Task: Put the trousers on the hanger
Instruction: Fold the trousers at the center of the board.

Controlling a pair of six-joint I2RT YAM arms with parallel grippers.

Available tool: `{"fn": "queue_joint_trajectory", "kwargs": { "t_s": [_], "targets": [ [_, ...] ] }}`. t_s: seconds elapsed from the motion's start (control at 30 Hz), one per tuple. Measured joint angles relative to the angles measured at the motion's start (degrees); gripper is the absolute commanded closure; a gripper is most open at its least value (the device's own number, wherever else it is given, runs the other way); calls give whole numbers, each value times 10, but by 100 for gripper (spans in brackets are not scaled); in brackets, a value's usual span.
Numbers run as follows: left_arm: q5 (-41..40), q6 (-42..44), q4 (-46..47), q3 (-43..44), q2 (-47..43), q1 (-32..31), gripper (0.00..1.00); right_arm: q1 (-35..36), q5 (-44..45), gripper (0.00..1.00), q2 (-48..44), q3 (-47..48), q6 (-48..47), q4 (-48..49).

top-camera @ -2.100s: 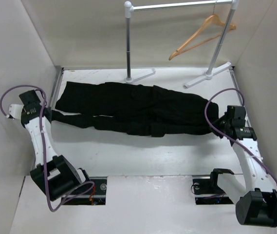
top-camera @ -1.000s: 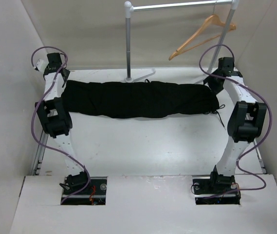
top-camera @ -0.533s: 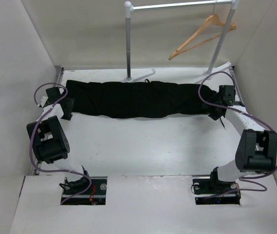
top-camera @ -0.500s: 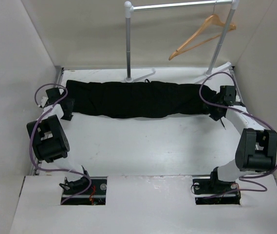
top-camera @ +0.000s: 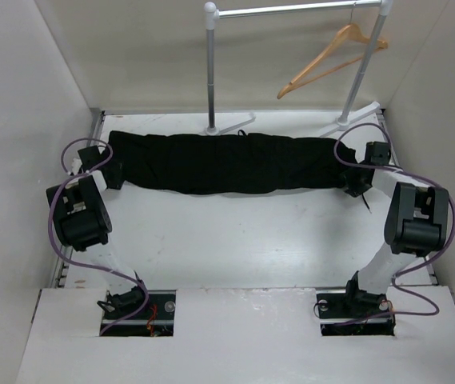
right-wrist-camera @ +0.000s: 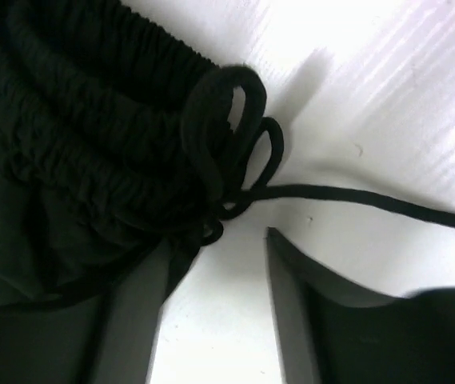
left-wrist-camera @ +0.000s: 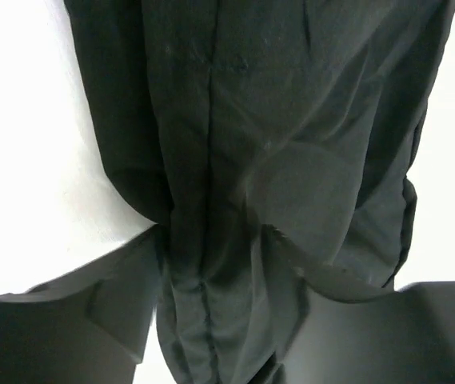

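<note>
Table [top-camera: 235, 240]: white, with a bare stretch between the arm bases and the cloth.
Left gripper [left-wrist-camera: 219, 272]: down at the left end of the trousers [top-camera: 227, 160], its fingers [left-wrist-camera: 91, 312] closing on a bunched fold of black cloth that fills the gap.
Right gripper [right-wrist-camera: 217, 240]: down at the right end, jaws narrowly parted with white table showing between them. Cloth lies against one finger, and nothing looks pinched.
Waistband [right-wrist-camera: 91, 104]: gathered elastic at the right end.
Drawstring [right-wrist-camera: 371, 200]: black, looped in a bow, one tail trailing over the table.
Trousers: a long folded band lying flat across the far half of the table, reaching from one gripper to the other.
Clothes rack [top-camera: 211, 72]: silver poles on white feet, just behind the trousers.
Hanger [top-camera: 331, 58]: tan wood, hanging tilted from the rack's rail on the right, well apart from the trousers.
</note>
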Motion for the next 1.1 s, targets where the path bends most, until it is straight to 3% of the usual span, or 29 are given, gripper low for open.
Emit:
{"fn": "queue_joint_trajectory", "kwargs": {
  "t_s": [0.1,0.2,0.4,0.67,0.73,0.8,0.87,1.03,1.1],
  "targets": [
    [-7,-4,1,6,15,0,83,-1,-5,80,15,12,5,0],
    [-13,-4,-9,8,18,0,90,-4,-9,91,20,16,14,2],
    [-42,6,-79,-24,-39,12,95,-33,-8,94,-22,-20,32,9],
    [-146,49,-258,-68,-206,19,95,-87,-7,95,-219,-175,51,8],
    [-181,56,-290,-76,-241,17,91,-104,-18,95,-264,-213,57,2],
    [-213,63,-315,-98,-273,16,82,-121,-30,87,-307,-250,67,-4],
    [-236,65,-331,-129,-294,17,70,-133,-35,67,-342,-283,75,-11],
    [-241,67,-371,-189,-320,19,51,-134,-36,23,-366,-299,78,-34],
    [-241,66,-386,-188,-351,14,49,-126,-36,17,-389,-291,73,-56]
  ]
}}
